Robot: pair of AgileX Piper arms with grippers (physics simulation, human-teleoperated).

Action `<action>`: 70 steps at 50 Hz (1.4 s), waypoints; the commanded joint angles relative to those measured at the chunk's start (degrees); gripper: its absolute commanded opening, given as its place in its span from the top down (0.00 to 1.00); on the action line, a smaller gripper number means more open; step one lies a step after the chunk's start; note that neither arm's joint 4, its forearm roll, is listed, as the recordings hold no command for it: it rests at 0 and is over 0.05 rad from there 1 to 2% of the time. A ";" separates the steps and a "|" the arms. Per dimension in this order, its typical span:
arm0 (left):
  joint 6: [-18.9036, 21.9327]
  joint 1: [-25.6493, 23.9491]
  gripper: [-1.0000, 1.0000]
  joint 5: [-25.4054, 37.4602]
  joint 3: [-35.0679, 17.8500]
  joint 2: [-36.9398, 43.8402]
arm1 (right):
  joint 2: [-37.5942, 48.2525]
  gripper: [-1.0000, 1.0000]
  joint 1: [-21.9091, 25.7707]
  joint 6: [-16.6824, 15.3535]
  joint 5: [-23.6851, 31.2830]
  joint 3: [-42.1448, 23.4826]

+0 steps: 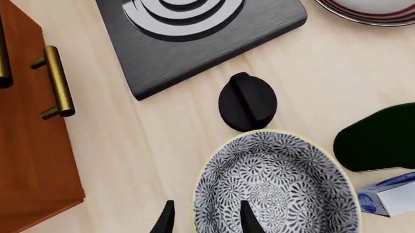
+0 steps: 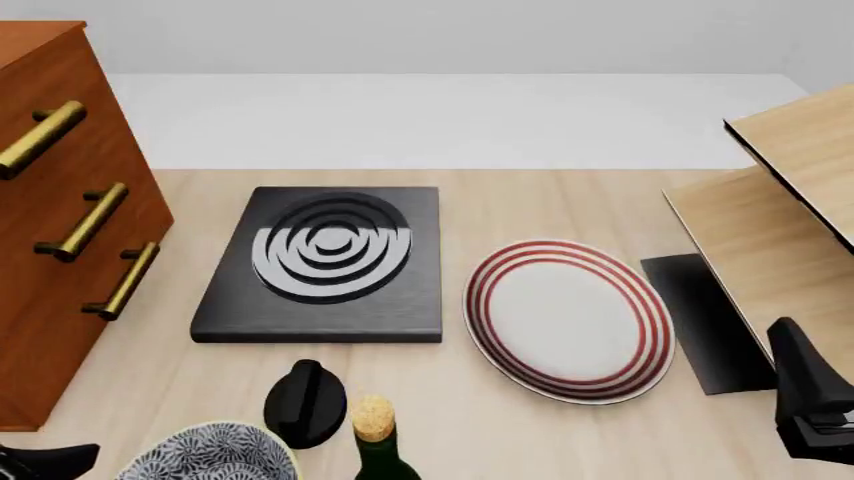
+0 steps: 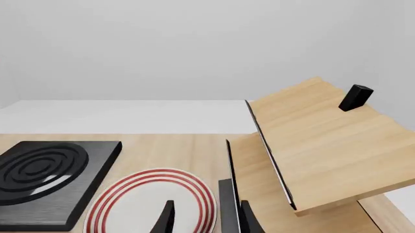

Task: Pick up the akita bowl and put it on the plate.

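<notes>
Your left end effector [image 1: 206, 218] hangs with fingers apart astride the left rim of the akita bowl [image 1: 275, 187], which sits at the desk's near edge toward the left corner; it looks rigid, glazed and slippery, so pinch the rim wall firmly before carrying it to the plate [image 2: 567, 318].

One akita bowl [image 2: 214, 455], one plate [image 2: 570, 318], one black slab [image 2: 324, 264], one bottle [image 2: 380, 445] (corked), three drawer handles [image 2: 83, 222].

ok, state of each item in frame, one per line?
akita bowl: upright, empty, on table, left hand open astride its rim
plate: empty, flat
bottle: upright, corked
drawers: closed
right hand: open, holding nothing
</notes>
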 commanded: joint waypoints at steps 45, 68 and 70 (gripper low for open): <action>0.94 2.27 0.00 -6.04 3.36 4.07 | 0.01 0.00 0.01 0.00 0.00 0.00; 1.25 2.41 0.00 -10.87 5.53 7.78 | -0.01 0.00 0.00 -0.02 0.00 0.00; 1.21 2.44 0.00 -11.14 5.50 8.05 | 0.01 0.00 -0.01 0.01 0.00 0.00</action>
